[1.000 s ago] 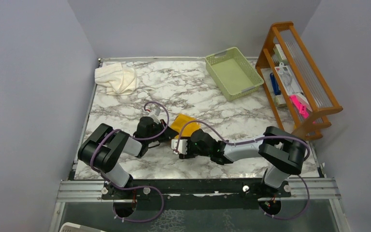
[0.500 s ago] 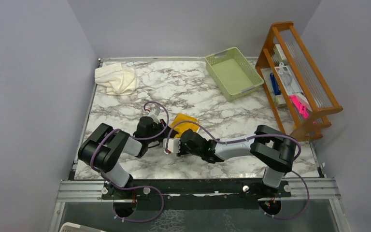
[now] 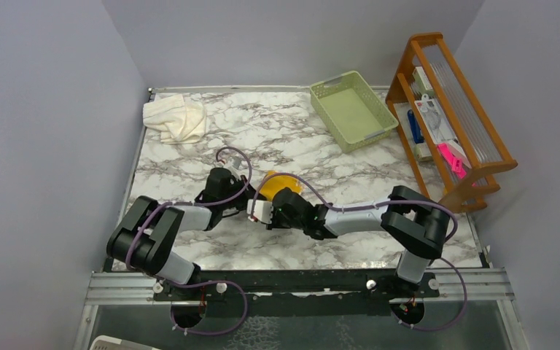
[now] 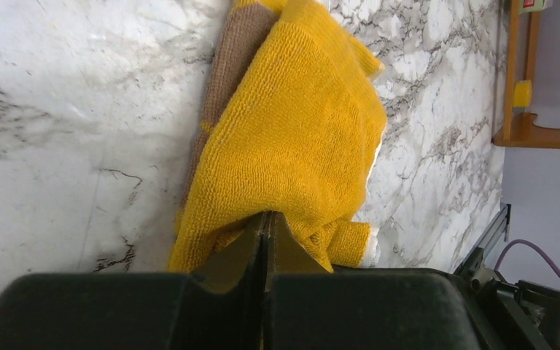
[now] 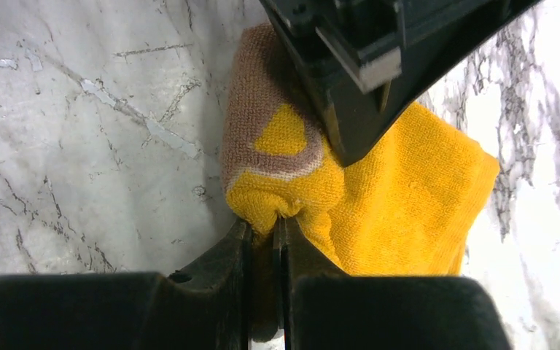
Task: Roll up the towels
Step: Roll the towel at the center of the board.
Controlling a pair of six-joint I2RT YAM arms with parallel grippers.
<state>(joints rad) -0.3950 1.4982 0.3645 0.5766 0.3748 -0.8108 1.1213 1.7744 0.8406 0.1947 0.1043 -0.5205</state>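
Note:
A mustard-yellow towel (image 3: 283, 182) lies bunched near the table's middle, mostly covered by both grippers. A brown band (image 4: 237, 58) runs along its left edge. My left gripper (image 4: 266, 216) is shut, its tips pinched into a pucker of the yellow cloth (image 4: 299, 131). Facing it from the right, my right gripper (image 5: 266, 222) is shut on a fold of the same towel (image 5: 401, 197), with cloth showing between the jaws. In the top view the left gripper (image 3: 242, 205) and right gripper (image 3: 257, 212) nearly touch. A cream-white towel (image 3: 176, 119) lies crumpled at the back left.
A pale green basket (image 3: 352, 109) sits at the back right. A wooden rack (image 3: 448, 109) with small items stands at the right edge. Grey walls close in the marble table (image 3: 211, 153) on three sides.
The right gripper slid left onto the towel's near edge and closed on it. The left arm shifted left. The yellow towel now looks smaller and more bunched.

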